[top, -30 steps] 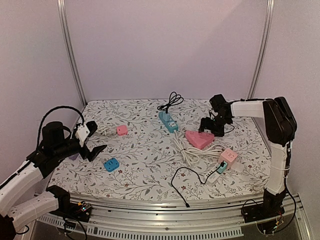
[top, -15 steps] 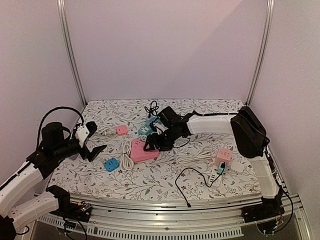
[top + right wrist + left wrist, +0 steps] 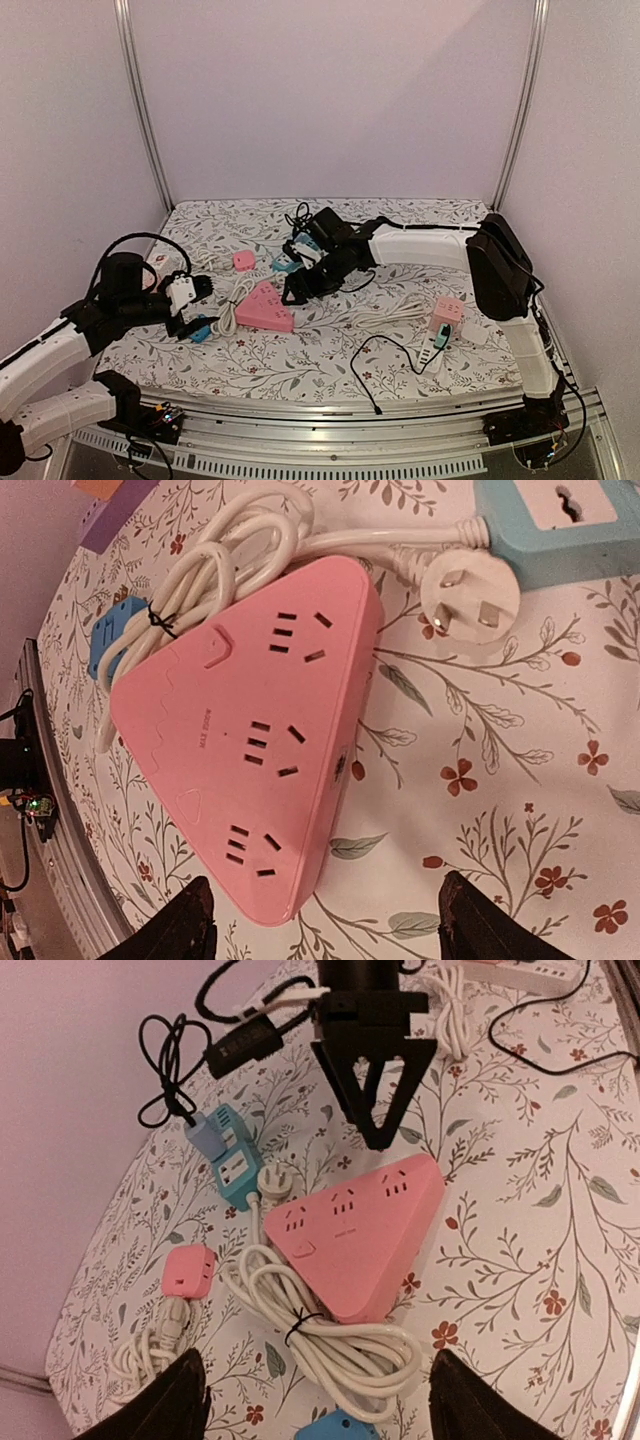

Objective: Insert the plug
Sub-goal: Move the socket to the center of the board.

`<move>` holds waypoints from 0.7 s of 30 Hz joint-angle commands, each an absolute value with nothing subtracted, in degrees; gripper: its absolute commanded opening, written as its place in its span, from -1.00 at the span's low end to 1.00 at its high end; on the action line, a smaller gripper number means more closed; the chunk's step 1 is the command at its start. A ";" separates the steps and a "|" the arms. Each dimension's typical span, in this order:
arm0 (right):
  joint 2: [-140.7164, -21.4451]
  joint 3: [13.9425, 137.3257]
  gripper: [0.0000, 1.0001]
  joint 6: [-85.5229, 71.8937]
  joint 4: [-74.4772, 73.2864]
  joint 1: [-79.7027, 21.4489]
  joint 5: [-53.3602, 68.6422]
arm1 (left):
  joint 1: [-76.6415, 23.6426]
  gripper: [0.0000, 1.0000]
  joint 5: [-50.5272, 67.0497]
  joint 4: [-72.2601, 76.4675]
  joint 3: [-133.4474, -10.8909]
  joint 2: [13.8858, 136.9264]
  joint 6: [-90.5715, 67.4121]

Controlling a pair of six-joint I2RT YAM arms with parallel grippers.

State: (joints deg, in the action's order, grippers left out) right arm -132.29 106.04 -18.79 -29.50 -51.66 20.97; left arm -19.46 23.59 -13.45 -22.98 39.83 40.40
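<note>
The white plug (image 3: 468, 592) lies flat on the flowery desk (image 3: 320, 360). It is just beside a corner of the pink power strip (image 3: 250, 740) and next to a blue power strip (image 3: 545, 520). The right end effector (image 3: 328, 880) hangs over the pink one, wide and empty. The left end effector (image 3: 315, 1380) is wide too, with a small blue block (image 3: 335, 1428) on the desk below it.

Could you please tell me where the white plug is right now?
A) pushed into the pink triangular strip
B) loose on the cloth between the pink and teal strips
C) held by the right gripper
B: the white plug lies prongs-up on the cloth, between the pink strip and the teal strip.
</note>
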 commanded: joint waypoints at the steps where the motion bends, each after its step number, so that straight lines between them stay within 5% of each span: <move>1: -130.56 106.73 0.44 -18.26 -27.60 -50.71 17.28 | -24.97 0.46 20.37 -19.07 -23.36 44.94 55.00; 8: -137.21 106.72 0.36 -24.66 -21.56 -50.60 22.37 | -28.60 0.12 18.15 -17.33 -28.29 57.43 74.63; 12: -138.95 106.02 0.32 -27.39 -17.18 -51.75 26.18 | -31.19 -0.27 19.55 -20.23 -28.02 63.06 83.22; 21: -131.89 91.11 -0.03 -23.33 -13.84 -56.62 29.19 | -31.91 -0.39 14.98 -17.72 -26.20 68.17 92.87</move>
State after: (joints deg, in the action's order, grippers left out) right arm -135.20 98.85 -25.98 -12.23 -52.75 27.86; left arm -32.27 17.41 -18.13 -25.39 67.66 88.95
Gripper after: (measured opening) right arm 0.530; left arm 0.310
